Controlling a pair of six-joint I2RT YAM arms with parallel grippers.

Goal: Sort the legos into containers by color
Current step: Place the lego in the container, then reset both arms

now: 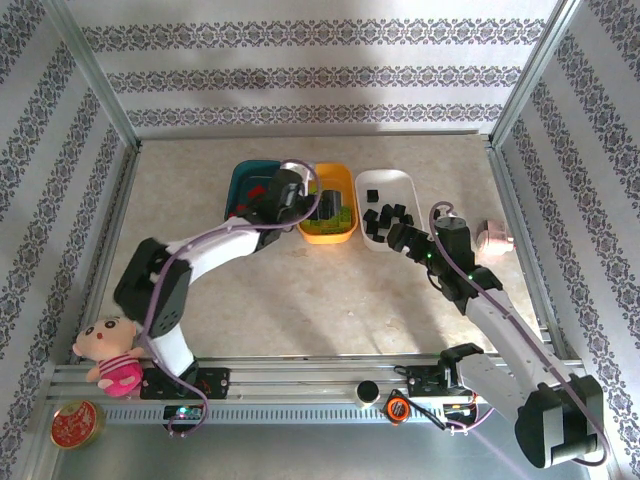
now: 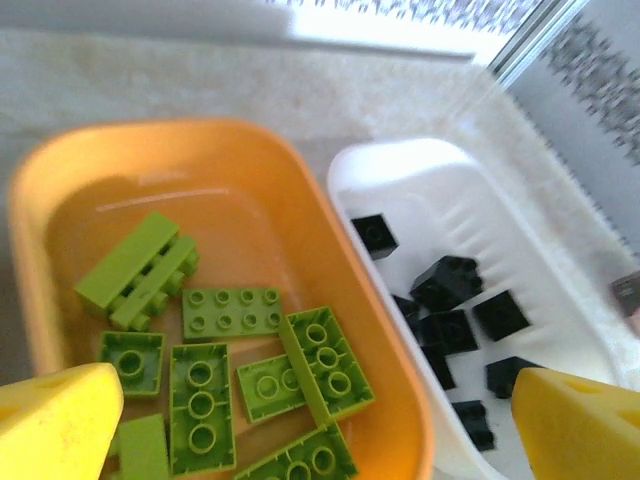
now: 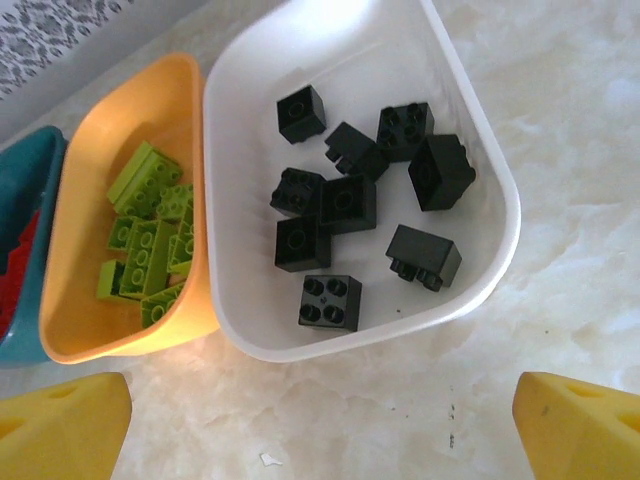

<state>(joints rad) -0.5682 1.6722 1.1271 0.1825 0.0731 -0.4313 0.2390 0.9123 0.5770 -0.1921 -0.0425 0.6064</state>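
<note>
Three containers stand side by side at the back: a teal tray with red legos, an orange-yellow tray with several lime legos, and a white tray with several black legos. My left gripper hangs open over the orange-yellow tray, above the lime bricks, with nothing between its yellow fingers. My right gripper is open and empty over bare table just in front of the white tray's near rim.
A pink-dressed doll and a round red tin lie at the near left by the rail. A small pink object sits right of the white tray. Metal frame posts and patterned walls close in the table.
</note>
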